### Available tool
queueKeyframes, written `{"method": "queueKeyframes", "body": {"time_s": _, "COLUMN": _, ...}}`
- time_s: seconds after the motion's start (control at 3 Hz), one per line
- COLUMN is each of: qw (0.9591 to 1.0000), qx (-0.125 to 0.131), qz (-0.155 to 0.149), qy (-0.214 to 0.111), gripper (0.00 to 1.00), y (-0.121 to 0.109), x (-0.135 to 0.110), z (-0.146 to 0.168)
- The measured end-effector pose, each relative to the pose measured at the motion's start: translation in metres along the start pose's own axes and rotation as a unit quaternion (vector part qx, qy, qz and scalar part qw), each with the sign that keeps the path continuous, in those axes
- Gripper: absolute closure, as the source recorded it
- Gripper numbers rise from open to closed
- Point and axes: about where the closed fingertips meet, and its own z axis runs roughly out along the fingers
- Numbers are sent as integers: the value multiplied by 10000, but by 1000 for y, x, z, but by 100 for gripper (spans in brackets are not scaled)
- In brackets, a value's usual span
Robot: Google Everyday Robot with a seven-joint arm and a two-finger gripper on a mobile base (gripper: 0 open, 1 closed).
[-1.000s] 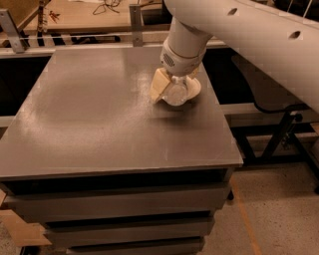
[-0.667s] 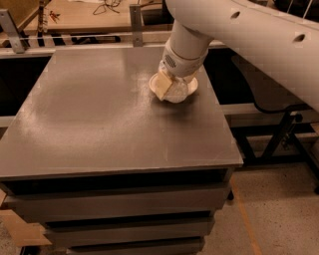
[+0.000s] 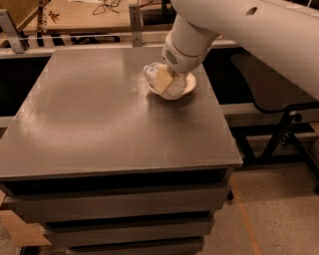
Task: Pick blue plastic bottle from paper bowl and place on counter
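The white paper bowl [image 3: 190, 85] sits on the grey counter [image 3: 99, 114], toward its far right side. My gripper [image 3: 163, 79] reaches down into the bowl from the upper right, at the end of the big white arm [image 3: 239, 30]. A pale, clear rounded shape at the bowl's left rim looks like the blue plastic bottle [image 3: 151, 71]; the gripper hides most of it. The gripper is right against it, inside the bowl.
A light wooden desk [image 3: 75, 15] with cables stands behind the counter, past a metal rail [image 3: 75, 41]. A dark seat on a stand [image 3: 269, 89] is to the right. Grey drawer tiers [image 3: 114, 206] lie under the counter. Cardboard [image 3: 20, 233] lies on the floor at lower left.
The gripper has shifted slightly left. The bowl stays in the same place on the counter.
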Motion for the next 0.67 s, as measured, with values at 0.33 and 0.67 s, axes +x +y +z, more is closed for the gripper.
{"method": "queueKeyframes", "body": {"time_s": 0.33, "qw": 9979, "qx": -62, "qz": -410, "qy": -492, "gripper": 100, "y": 15, "x": -6, "z": -33}}
{"method": "queueKeyframes", "body": {"time_s": 0.67, "qw": 9903, "qx": -312, "qz": -882, "qy": -1023, "gripper": 100, "y": 35, "x": -10, "z": -60}}
